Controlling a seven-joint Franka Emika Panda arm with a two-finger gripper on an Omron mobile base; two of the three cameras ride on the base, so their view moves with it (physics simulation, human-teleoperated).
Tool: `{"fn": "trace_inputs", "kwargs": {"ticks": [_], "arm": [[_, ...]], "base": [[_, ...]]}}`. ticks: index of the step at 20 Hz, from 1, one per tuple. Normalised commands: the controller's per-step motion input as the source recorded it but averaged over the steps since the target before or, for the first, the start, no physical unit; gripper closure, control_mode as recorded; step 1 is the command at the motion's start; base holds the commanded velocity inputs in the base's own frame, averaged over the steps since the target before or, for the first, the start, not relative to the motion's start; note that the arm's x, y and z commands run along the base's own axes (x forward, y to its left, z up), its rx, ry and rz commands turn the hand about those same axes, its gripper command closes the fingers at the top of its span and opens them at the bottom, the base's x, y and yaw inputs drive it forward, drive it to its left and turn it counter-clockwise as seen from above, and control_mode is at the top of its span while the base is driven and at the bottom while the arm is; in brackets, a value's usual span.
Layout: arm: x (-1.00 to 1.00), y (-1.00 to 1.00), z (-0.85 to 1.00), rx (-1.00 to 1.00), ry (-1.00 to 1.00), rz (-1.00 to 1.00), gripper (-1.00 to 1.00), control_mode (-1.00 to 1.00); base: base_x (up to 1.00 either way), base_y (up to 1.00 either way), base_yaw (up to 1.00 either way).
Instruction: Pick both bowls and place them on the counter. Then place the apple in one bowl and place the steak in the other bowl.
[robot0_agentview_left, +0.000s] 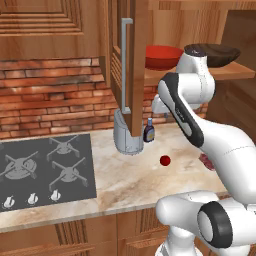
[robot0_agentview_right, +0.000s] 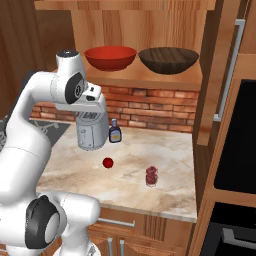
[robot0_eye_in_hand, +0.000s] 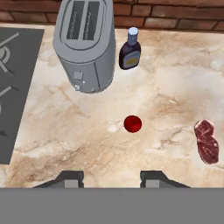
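Glossy red wide bowl on shelf (dark wood bowl beside): raise gripper, jaws part-open and empty, approach rim squarely.

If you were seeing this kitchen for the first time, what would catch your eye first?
Two wide bowls sit side by side on the open cabinet shelf: a glossy red bowl and a dark brown bowl. Below, on the marble counter, a small apple lies near a grey toaster, with the steak further right.

Red bowl looks glossy and smooth, the dark bowl has a wood-grain finish. Counter is veined marble-look stone (fairly matt), toaster brushed grey metal, steak mottled, apple slightly shiny.
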Motion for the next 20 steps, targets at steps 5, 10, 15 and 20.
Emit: {"fn": "trace_inputs", "kwargs": {"ticks": [5,10,15,20], "arm": [[-0.16,0.0,-0.01,0.03,-0.09,-0.01,-1.0,-1.0],[-0.28,0.0,0.19,0.12,-0.35,-0.15,-1.0,-1.0],[-0.22,-0.01,0.32,0.24,-0.18,-0.3,-1.0,-1.0],[-0.14,-0.07,0.38,0.27,-0.02,-0.29,-1.0,-1.0]], "base": [[0.0,0.0,0.0],[0.0,0.0,0.0],[0.0,0.0,0.0],[0.0,0.0,0.0]]}}
